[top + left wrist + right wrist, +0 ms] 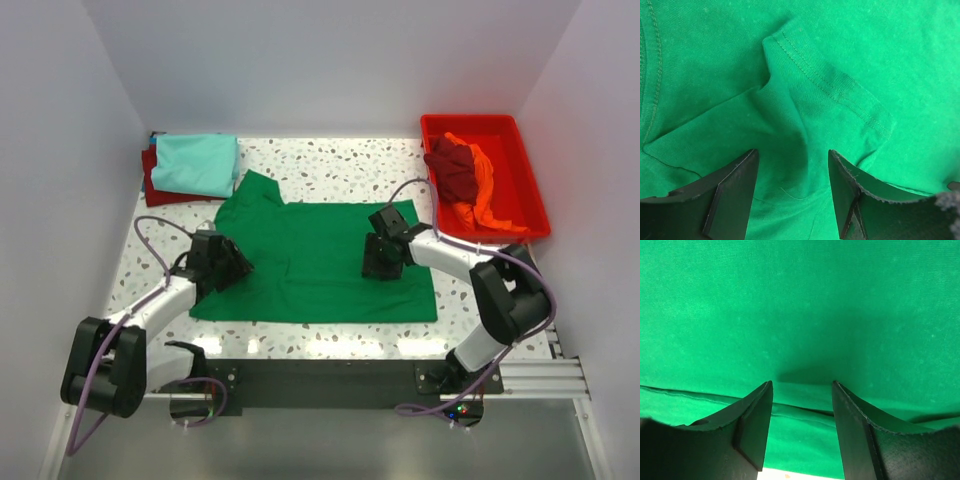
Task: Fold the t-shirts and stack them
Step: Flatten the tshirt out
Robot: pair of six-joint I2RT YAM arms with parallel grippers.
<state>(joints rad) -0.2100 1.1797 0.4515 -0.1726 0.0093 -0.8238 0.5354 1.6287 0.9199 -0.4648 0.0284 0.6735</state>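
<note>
From above, the green t-shirt lies spread flat in the middle of the speckled bench, one sleeve pointing to the far left. The left hand sits at its left edge and the right hand is down on its right half. At the far left corner a folded teal t-shirt rests on a dark red t-shirt. A red tray at the far right holds a crumpled maroon t-shirt and an orange t-shirt.

In the left wrist view the left hand is spread, with puckered green cloth and a stitched sleeve hem just ahead – nothing pinched.

In the right wrist view the right hand is spread too, straddling a folded edge of the shirt – a sliver of bench shows at the bottom.
</note>
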